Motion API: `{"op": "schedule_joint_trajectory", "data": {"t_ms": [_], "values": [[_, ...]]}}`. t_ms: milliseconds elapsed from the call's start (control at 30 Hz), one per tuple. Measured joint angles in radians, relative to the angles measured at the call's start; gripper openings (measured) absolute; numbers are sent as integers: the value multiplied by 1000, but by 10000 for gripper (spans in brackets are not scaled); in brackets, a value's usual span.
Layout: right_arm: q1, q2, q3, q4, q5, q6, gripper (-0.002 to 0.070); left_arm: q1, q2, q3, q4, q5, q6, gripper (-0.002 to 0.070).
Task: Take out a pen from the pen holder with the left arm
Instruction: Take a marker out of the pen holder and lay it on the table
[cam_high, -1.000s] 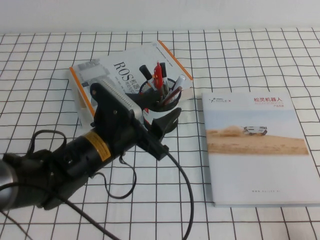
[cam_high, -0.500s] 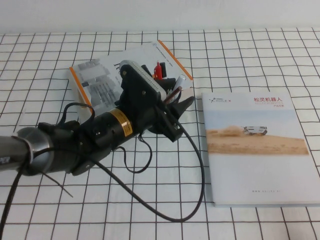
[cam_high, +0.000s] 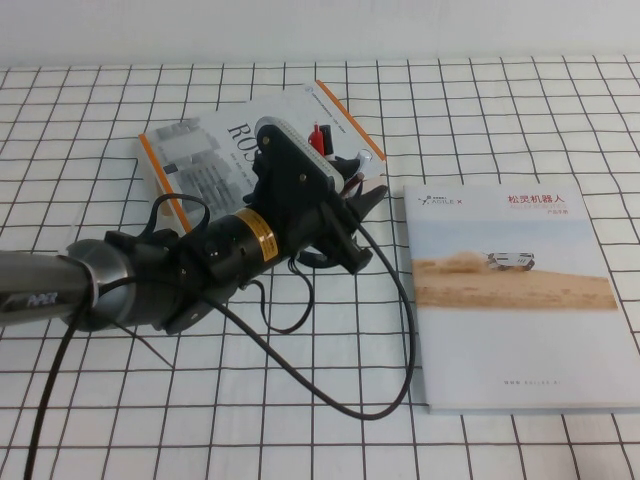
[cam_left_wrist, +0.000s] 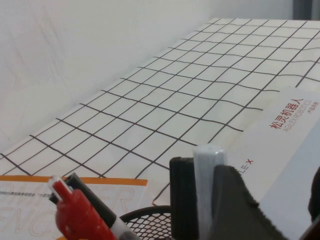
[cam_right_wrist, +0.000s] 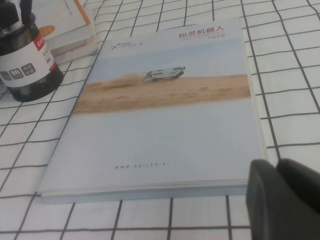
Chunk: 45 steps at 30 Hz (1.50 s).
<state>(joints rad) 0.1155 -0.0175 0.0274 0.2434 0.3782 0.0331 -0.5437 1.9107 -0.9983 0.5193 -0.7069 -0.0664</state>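
The black mesh pen holder (cam_right_wrist: 27, 65) stands on the tablecloth just in front of an orange-edged ROS book (cam_high: 200, 160). The high view shows only a red pen (cam_high: 318, 135) and a clear-capped pen (cam_high: 352, 165) poking out behind my left arm. My left gripper (cam_high: 365, 225) is right at the holder and open. In the left wrist view one finger (cam_left_wrist: 235, 205) lies against the clear-capped pen (cam_left_wrist: 207, 190), with a black marker (cam_left_wrist: 182, 200) and the red pen (cam_left_wrist: 75, 212) beside it. No pen is between the jaws. My right gripper (cam_right_wrist: 282, 200) is shut, low over the table's near right.
A large AgileX booklet (cam_high: 510, 290) lies flat to the right of the holder. The left arm's black cable (cam_high: 395, 360) loops over the gridded tablecloth in front. A white wall closes the far side.
My left arm has swung forward and right until the gripper covers the pen holder. Its jaws have narrowed a little. The right gripper's earlier position is not shown.
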Motion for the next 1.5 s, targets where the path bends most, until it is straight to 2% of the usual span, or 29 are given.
{"op": "schedule_joint_trajectory", "data": {"t_ms": [300, 567, 800, 1067, 1333, 1500], "values": [[0, 0, 0, 0, 0, 0, -13, 0, 0, 0, 0, -18, 2, 133], [0, 0, 0, 0, 0, 0, -13, 4, -7, -6, 0, -35, 12, 24], [0, 0, 0, 0, 0, 0, -13, 4, -74, -6, 1, 7, 10, 0], [0, 0, 0, 0, 0, 0, -12, 4, -265, -6, 4, 74, -80, -1], [0, 0, 0, 0, 0, 0, -13, 4, -535, -6, 4, 345, -248, -2], [0, 0, 0, 0, 0, 0, -12, 4, -664, -6, 4, 626, -414, -2]]}}
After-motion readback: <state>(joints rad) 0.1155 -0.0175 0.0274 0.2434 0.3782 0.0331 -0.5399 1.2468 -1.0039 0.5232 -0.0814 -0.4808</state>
